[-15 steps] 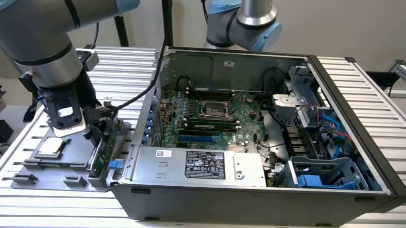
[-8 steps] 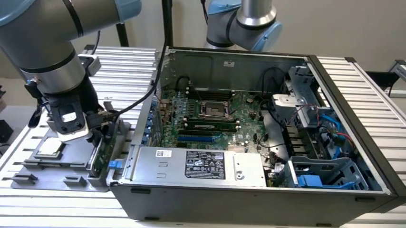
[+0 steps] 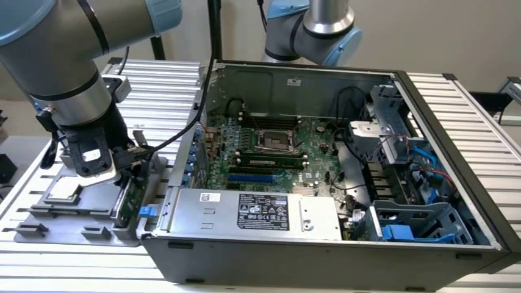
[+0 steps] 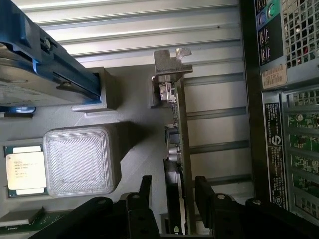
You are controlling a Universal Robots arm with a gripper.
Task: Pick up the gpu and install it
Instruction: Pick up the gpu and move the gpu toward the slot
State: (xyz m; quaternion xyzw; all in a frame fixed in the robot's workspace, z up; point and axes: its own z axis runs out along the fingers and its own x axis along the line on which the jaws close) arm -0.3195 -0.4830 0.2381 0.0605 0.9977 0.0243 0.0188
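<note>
The gpu [image 4: 175, 130] stands on its edge in a slot of the grey parts tray [image 4: 132, 107], seen edge-on with its silver bracket [image 4: 172, 62] at the far end. My gripper [image 4: 173, 186] is open and straddles the card's near end, one black finger [image 4: 145, 191] on each side with a small gap to the card. In the exterior view the gripper [image 3: 129, 174] hangs over the tray [image 3: 49, 213] at the exterior view's left, just outside the computer case [image 3: 326, 256], and the green face of the gpu [image 3: 126, 204] shows below it.
A silver hard drive with blue rails [image 4: 35, 74], a square CPU chip [image 4: 22, 170] and a clear ribbed block [image 4: 82, 162] share the tray. The open case holds the motherboard [image 3: 269, 146] and power supply [image 3: 252, 213]. A second arm [image 3: 321, 30] stands behind the case.
</note>
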